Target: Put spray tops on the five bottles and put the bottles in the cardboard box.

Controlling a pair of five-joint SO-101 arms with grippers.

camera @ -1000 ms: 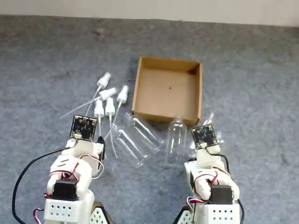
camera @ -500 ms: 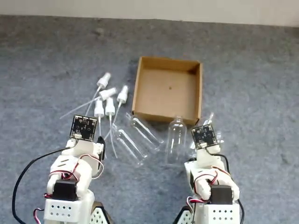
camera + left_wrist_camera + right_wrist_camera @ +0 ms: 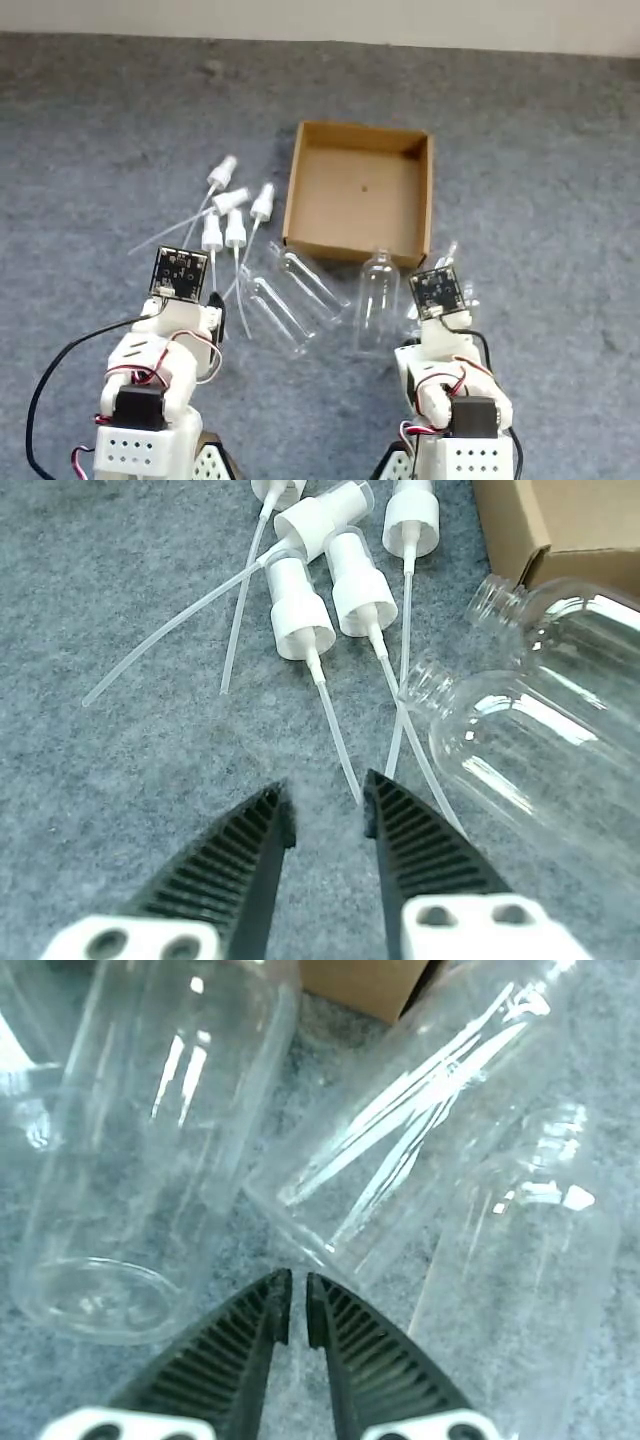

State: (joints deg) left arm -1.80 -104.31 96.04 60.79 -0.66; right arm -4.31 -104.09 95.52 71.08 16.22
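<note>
Several white spray tops (image 3: pixel 232 211) with long tubes lie on the grey carpet left of the open cardboard box (image 3: pixel 296 196). Clear bottles lie on their sides in front of the box: two (image 3: pixel 290 292) left of centre, one (image 3: pixel 376 300) at the middle, more (image 3: pixel 452 262) by the right arm. My left gripper (image 3: pixel 325 815) is slightly open and holds nothing, just short of the spray tops' (image 3: pixel 300 612) tubes, with bottles (image 3: pixel 540 750) beside them. My right gripper (image 3: pixel 298 1306) is shut and holds nothing, its tips on the carpet between two bottles (image 3: pixel 150 1160) (image 3: pixel 430 1100); a third (image 3: pixel 530 1280) lies alongside.
The box is empty inside, its corner (image 3: pixel 560 520) visible in the left wrist view. Both arm bases (image 3: pixel 150 400) (image 3: pixel 455 405) stand at the near edge. Open carpet lies far left, far right and behind the box.
</note>
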